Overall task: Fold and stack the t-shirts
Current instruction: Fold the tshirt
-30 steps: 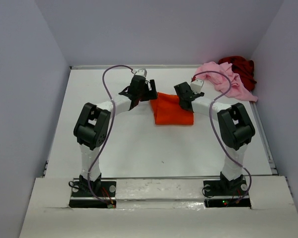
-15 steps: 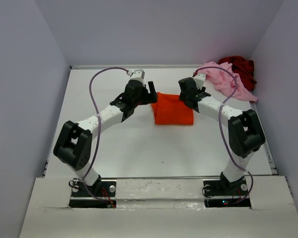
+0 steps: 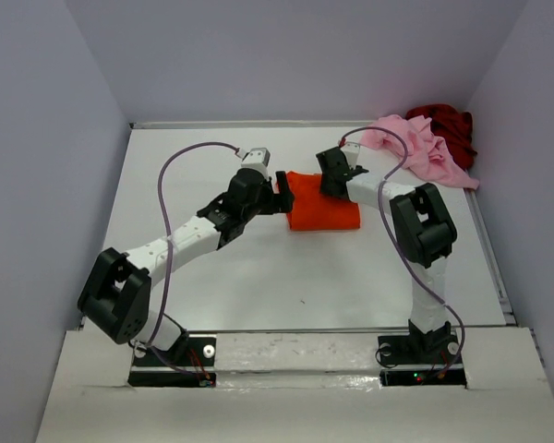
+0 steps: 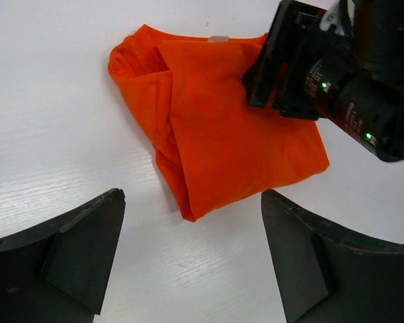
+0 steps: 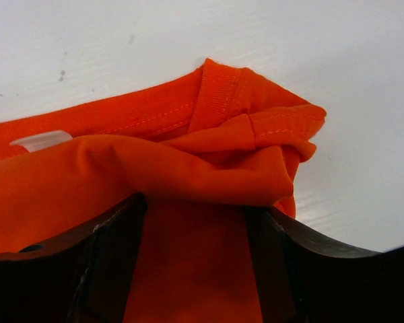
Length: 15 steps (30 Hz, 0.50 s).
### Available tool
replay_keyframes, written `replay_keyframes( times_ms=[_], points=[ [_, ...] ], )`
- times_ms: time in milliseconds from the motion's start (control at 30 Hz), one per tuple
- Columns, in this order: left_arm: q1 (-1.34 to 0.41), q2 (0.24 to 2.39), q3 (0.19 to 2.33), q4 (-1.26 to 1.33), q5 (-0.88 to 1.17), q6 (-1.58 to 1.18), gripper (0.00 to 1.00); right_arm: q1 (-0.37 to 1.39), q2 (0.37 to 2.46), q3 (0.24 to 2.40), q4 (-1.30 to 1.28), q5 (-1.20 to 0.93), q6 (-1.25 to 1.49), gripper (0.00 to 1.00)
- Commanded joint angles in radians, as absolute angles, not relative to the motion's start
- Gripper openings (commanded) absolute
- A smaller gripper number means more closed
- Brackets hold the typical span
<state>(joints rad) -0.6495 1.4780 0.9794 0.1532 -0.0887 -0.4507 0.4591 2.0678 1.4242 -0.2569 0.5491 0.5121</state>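
Note:
The bright orange t-shirt [image 3: 323,205] lies folded into a small rectangle mid-table. It also shows in the left wrist view [image 4: 222,141] and fills the right wrist view [image 5: 188,155]. My left gripper [image 3: 280,194] hovers open and empty at the shirt's left edge, with the shirt's corner just beyond its jaws [image 4: 192,259]. My right gripper [image 3: 337,177] sits on the shirt's far edge, jaws apart, with orange cloth bunched between its fingers [image 5: 195,262]. The light pink t-shirt [image 3: 411,148] and the dark red t-shirt [image 3: 446,123] lie crumpled at the far right corner.
The white table [image 3: 258,277] is enclosed by grey walls on the left, back and right. The right arm's body [image 4: 337,74] shows in the left wrist view above the orange shirt. Purple cables loop over both arms.
The left arm has stretched out low, bringing its gripper against the shirt's left edge. The right gripper has moved left onto the shirt's far edge.

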Motion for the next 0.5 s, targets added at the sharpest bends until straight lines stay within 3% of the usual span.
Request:
replay_keyframes(
  times_ms=[0, 233, 467],
  points=[
    [-0.666, 1.39, 0.928, 0.175, -0.107, -0.462, 0.91, 0.459, 2.106, 1.522, -0.238, 0.529, 0.482, 0.66],
    [-0.678, 1.344, 0.876, 0.176, -0.104, -0.48, 0.91, 0.459, 2.102, 1.519, -0.244, 0.492, 0.468, 0.65],
    [-0.68, 1.41, 0.905, 0.224, -0.101, -0.479, 0.91, 0.459, 1.933, 1.444, -0.267, 0.462, 0.462, 0.65]
  ],
)
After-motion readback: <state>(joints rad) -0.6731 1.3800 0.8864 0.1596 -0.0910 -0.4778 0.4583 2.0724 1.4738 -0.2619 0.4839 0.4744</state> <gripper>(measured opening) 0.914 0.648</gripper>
